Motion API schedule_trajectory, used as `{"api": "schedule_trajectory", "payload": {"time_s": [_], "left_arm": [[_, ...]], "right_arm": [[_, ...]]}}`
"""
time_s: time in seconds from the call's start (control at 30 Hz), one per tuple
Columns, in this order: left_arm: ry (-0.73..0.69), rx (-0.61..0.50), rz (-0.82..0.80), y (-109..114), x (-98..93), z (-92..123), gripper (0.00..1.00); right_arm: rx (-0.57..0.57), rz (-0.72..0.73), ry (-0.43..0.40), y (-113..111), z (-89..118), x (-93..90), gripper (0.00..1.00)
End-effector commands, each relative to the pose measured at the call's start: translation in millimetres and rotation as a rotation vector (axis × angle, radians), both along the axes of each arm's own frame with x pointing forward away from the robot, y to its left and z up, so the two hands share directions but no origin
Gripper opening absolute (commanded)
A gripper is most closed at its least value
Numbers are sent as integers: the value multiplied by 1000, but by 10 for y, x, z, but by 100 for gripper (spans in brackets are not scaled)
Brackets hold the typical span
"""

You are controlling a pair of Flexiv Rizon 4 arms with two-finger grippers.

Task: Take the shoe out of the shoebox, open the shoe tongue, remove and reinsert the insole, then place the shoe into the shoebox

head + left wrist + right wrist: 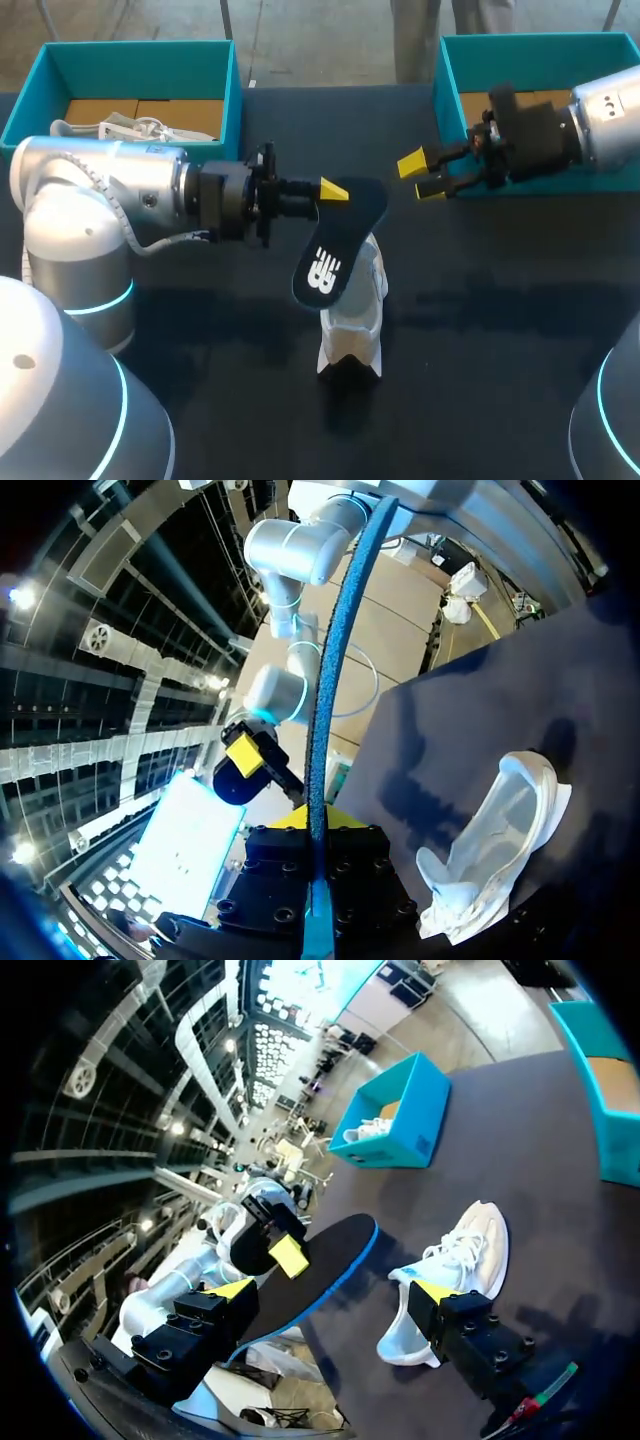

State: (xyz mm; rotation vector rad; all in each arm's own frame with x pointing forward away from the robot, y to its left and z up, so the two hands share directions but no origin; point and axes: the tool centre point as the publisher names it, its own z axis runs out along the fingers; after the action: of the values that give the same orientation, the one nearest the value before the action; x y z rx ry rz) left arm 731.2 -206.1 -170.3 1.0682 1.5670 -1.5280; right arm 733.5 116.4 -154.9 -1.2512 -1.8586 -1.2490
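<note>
Left gripper (333, 190) is gripping one end of the dark insole (335, 255), jaws closed narrowly on it, and is holding it in the air above the white shoe (352, 330). The shoe is standing on the black table (480, 380). Right gripper (425, 175) is hovering near the insole's held end, jaws wide, in front of the right shoebox (447, 75).

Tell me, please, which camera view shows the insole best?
The head view: the insole shows face-on, whole, held by the left gripper above the shoe. The left wrist view shows only its thin edge; the right wrist view shows it slanted.
</note>
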Motion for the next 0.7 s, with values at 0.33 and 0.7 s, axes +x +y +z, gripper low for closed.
{"api": "schedule_trajectory", "payload": {"time_s": [0.33,0.7], "left_arm": [[0,2,2,-4,-10,3,0],[147,-19,-10,127,-186,-30,0]], "right_arm": [[-5,-5,-1,-4,11,-27,100],[-116,133,-239,-242,14,-112,100]]}}
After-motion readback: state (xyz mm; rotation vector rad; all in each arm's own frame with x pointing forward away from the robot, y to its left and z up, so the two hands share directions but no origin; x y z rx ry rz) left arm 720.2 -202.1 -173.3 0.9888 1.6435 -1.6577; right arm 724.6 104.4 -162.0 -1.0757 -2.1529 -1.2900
